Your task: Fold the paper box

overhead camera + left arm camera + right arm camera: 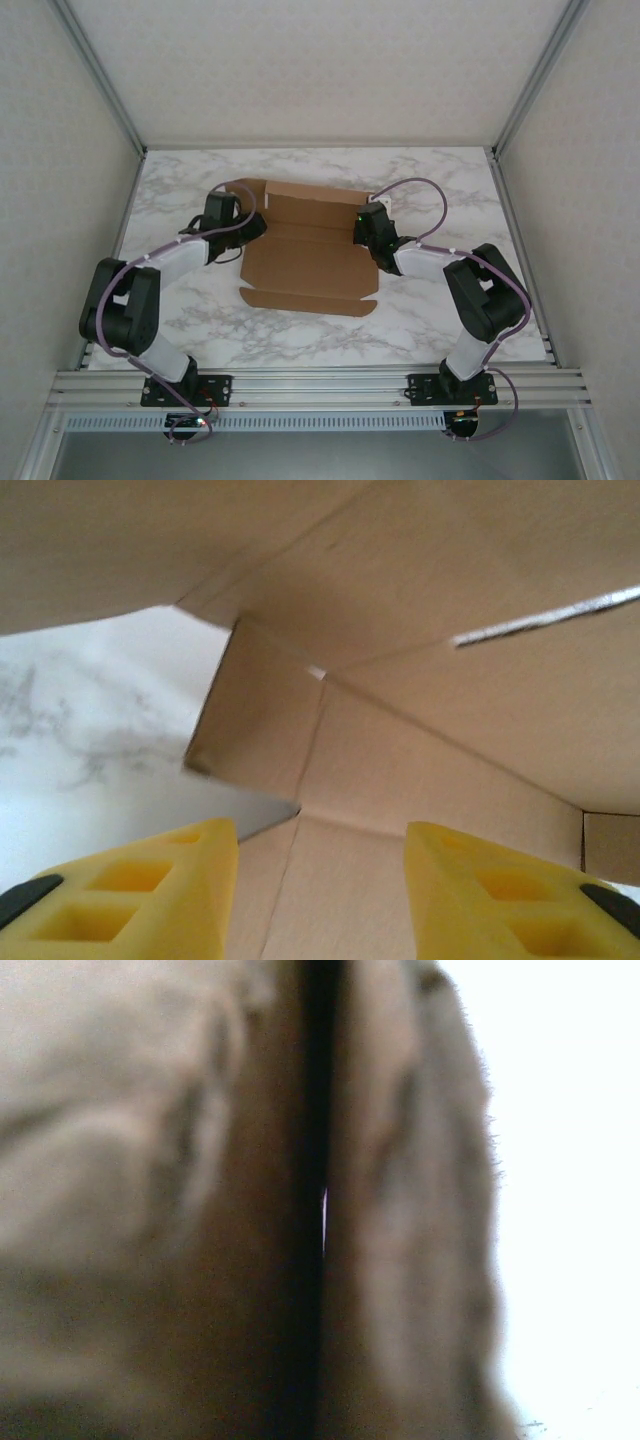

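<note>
On our marble table [420, 320], the paper box [310, 265] lies partly flat at centre. Our left gripper [318, 830] noses its left flap [260, 710], fingers [180, 880] spread, likely to lift it; the right gripper [368, 225], fingers pressed together, apparently braces the right edge.

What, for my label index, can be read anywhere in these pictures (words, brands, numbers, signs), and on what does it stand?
None: no text can be read.
The paper box is plain brown cardboard with no print.
The marble table shows only grey veining.
</note>
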